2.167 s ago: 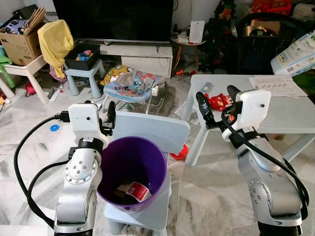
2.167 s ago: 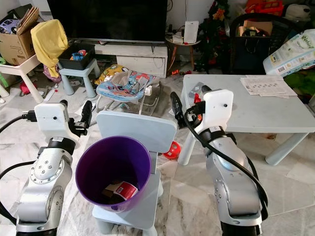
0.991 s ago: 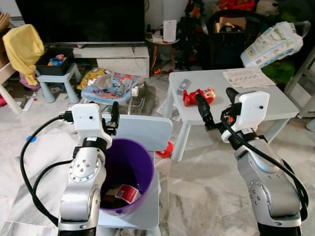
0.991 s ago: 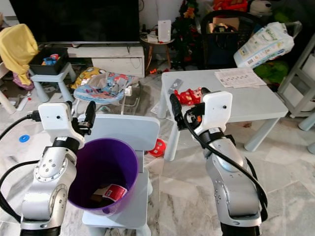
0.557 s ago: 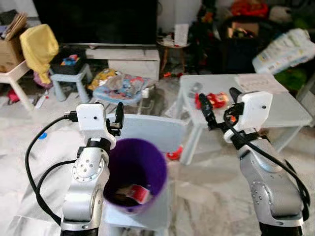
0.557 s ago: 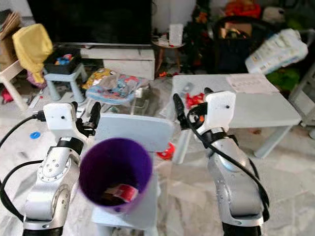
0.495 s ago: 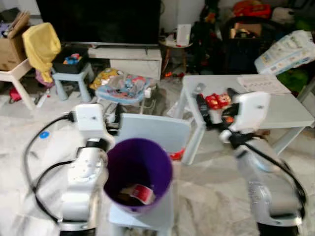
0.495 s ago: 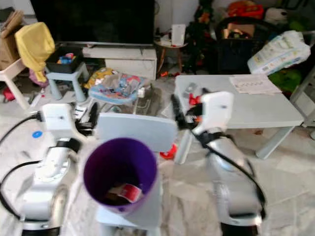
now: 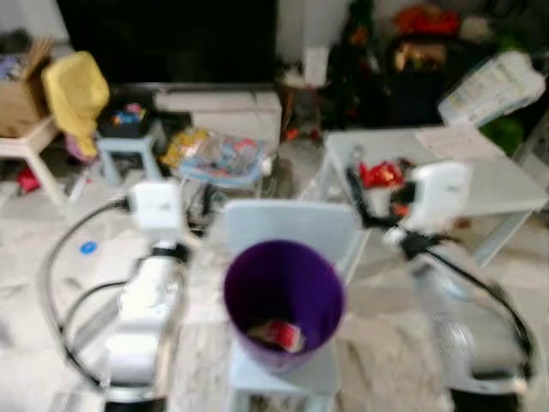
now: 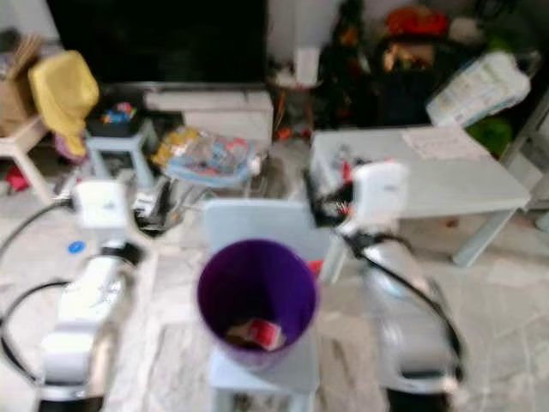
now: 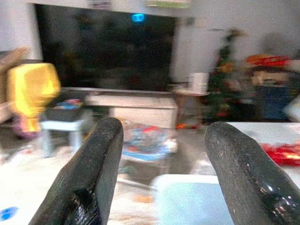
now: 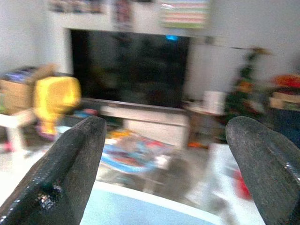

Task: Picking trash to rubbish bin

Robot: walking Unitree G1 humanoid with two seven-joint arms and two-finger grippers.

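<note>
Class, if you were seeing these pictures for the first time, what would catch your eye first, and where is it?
The purple rubbish bin stands out at the centre, sitting on a pale blue child's chair, with a red-and-white wrapper lying inside it. Both grippers, left and right, are open and empty on either side. On the white table to the right lies a red toy.

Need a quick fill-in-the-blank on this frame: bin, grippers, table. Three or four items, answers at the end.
1. The rubbish bin standing on the small chair is ____ in colour.
2. Both the left gripper and the right gripper have their fingers ____, holding nothing.
3. The red item lies on top of the white ____.
4. Draped over the box at far left is a ____ cloth.

Missing words: purple; open; table; yellow
</note>
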